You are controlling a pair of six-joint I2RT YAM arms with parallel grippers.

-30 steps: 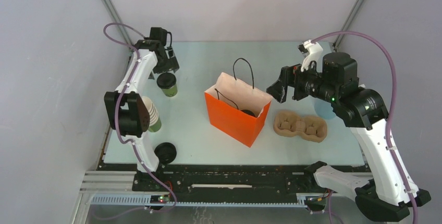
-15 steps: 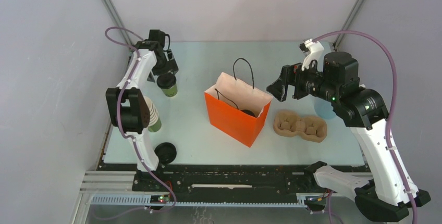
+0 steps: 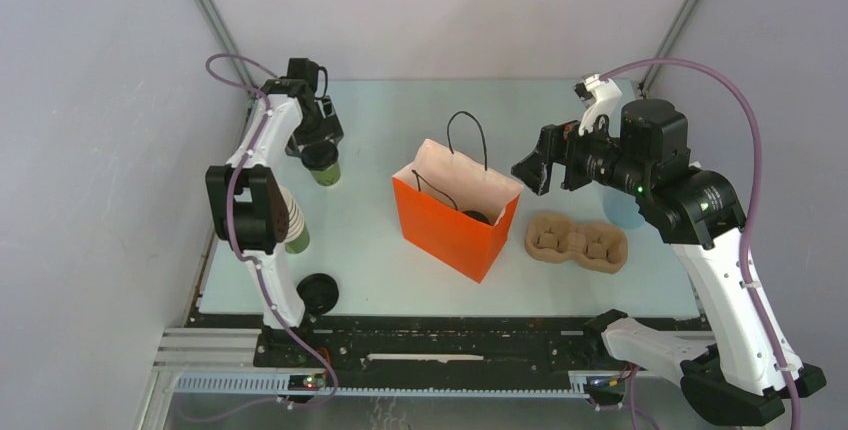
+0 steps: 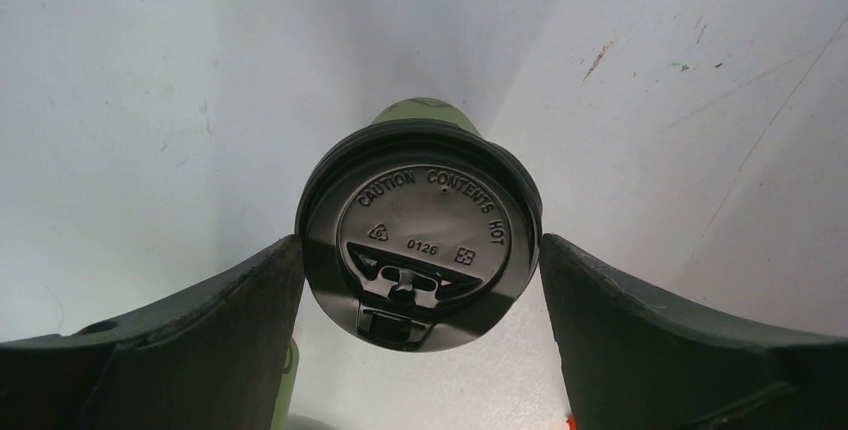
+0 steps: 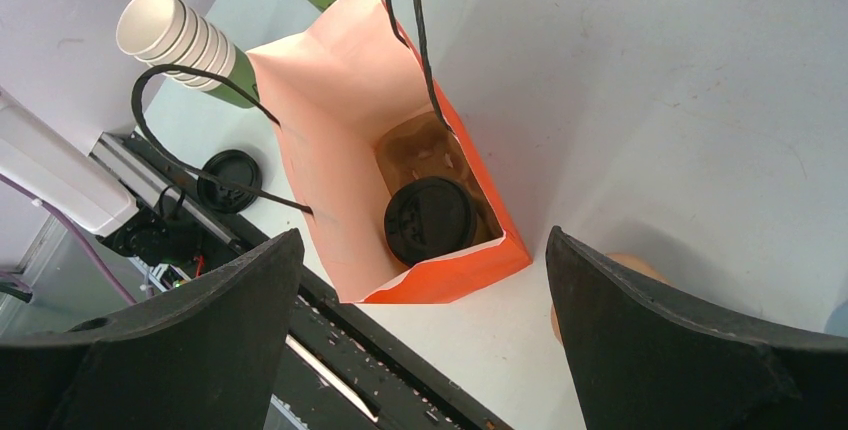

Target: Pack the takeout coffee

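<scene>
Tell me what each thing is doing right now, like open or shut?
table cup, lidded, upright
left gripper, open, flanking the table cup
right gripper, open, empty
orange bag, upright, open
bagged cup, lidded, inside the orange bag
cup stack, lidless
loose lid, lying flat
cup carrier, empty

Top overhead, wide; wrists close, downward; shared: lidded cup [image 4: 420, 240], orange bag [image 3: 450, 230].
</scene>
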